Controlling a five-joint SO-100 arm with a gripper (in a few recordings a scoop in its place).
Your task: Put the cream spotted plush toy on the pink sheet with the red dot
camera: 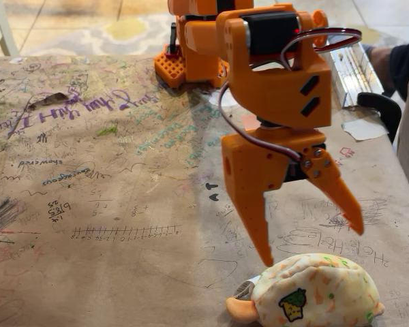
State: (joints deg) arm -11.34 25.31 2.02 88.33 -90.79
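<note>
Brown kraft paper covers the counter (109, 204), scribbled all over with pen writing, tally marks and doodles. Orange tool (313, 238) hangs jaws apart, tips pointing down, just above the plush (313, 293). Plush sits at the bottom edge of the fixed view, right of centre, tag poking out on its left side. Tiled floor and a patterned rug (123, 30) behind the counter. White paper scrap (365, 128) at far right.

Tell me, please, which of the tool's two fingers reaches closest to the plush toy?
The picture's left finger: its tip hangs just above the cream spotted plush toy; the right finger ends higher.
</note>
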